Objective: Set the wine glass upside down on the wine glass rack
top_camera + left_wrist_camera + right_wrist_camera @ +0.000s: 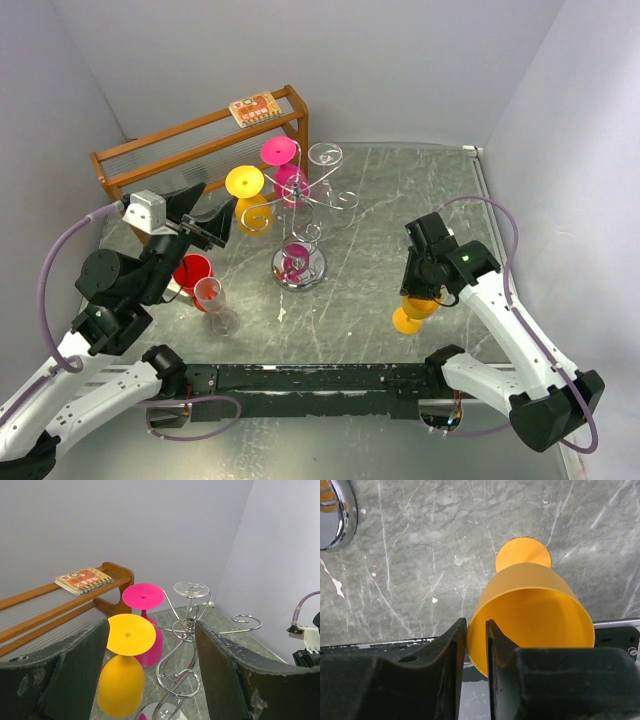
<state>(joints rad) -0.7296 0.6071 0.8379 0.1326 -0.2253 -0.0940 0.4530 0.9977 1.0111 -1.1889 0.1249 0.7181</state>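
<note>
Grey-green veined marble forms the table (400,200), closed in by pale lilac walls. On its near right part stands the orange translucent plastic wine glass (535,605), upright, its round foot on the stone. It is well apart from the silver wire wine glass rack with curled arms (186,630) at the middle.

The right claw (471,675) has one finger inside the bowl and one outside. The two are drawn close on the thin wall at the rim, still closing on it. The left claw (205,212) hangs spread wide and empty, facing the rack from the left.

Three glasses already hang foot-up on the rack: a yellow plastic glass (131,634), a pink plastic glass (143,596) and a clear glass (190,589). A bare scroll arm (247,622) reaches out on the rack's right side.

The step in hand looks like the grasp itself, with the lift not yet begun.

- Next, the glass needs raising clear of the table and turning over so the foot points up.
- Its stem must then slide into a bare scroll, so that the foot catches on the wire.
- A pinch on a thin rim wall may slip during the turn, so a slow wrist roll would suit.
</note>
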